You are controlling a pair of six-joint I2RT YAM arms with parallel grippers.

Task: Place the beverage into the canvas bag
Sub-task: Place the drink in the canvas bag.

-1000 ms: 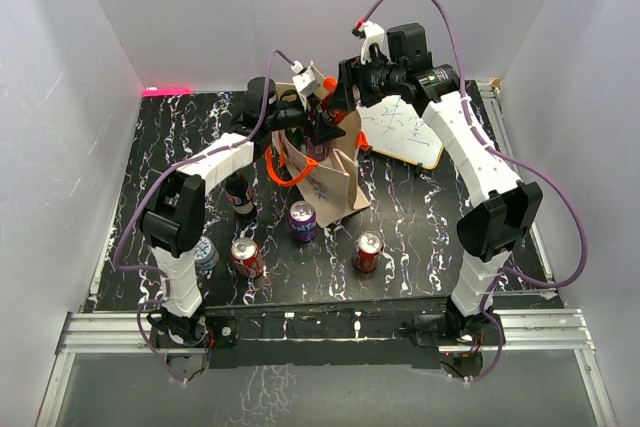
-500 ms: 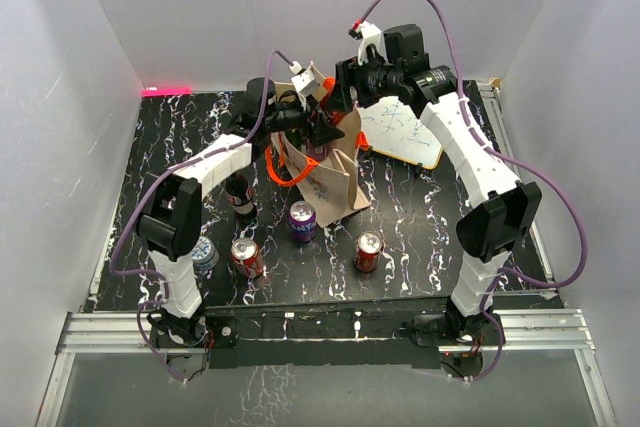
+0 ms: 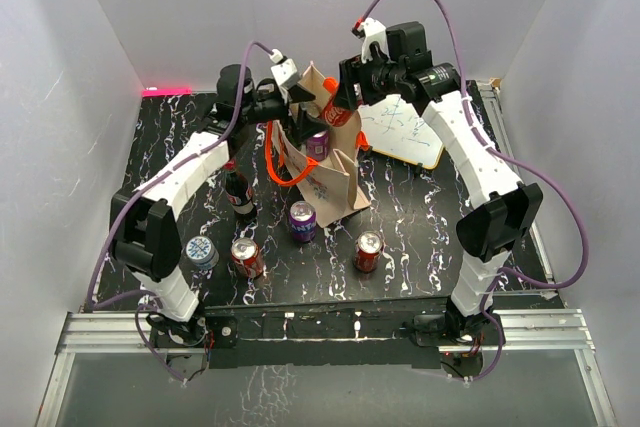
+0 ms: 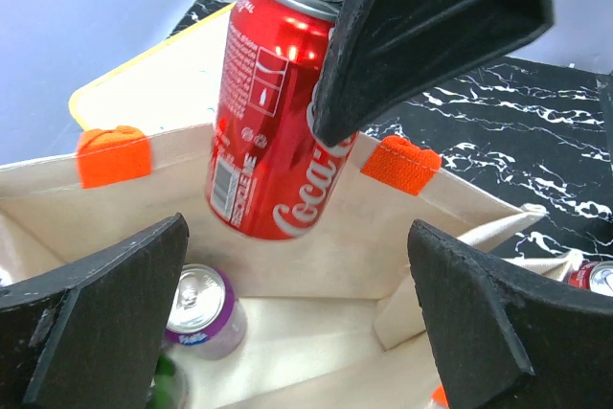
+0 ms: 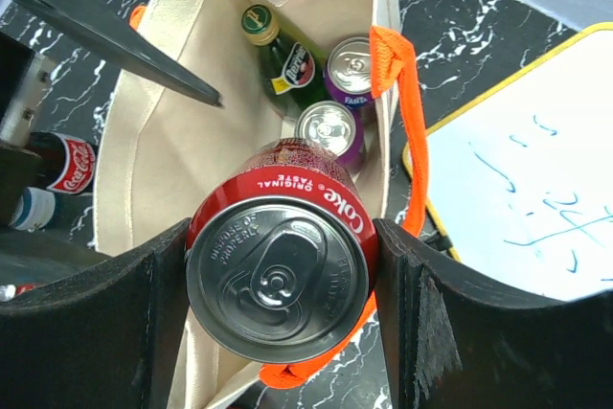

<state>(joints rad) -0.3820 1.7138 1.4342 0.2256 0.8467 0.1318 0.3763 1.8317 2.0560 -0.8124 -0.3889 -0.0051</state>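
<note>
Since a moment ago, the left arm has drawn back toward the table's left edge, and the left gripper (image 4: 297, 229) has let its fingers spread wide, gripping nothing, just above the near rim of the canvas bag (image 3: 338, 185). The bag stands open at the middle of the black marbled table (image 3: 420, 237), toward its far edge. The right gripper (image 3: 345, 97) is clamped on a red Coca-Cola can (image 5: 278, 280), one finger on each side, holding it tilted over the bag's mouth and above the rim. Inside the bag lie two purple cans (image 5: 351, 69) and a green bottle (image 5: 283, 59). A whiteboard (image 3: 405, 132) lies just right of the bag. Nearer the arms, a cola bottle (image 3: 238, 195) and several loose cans (image 3: 302, 221) stand on the table.
</note>
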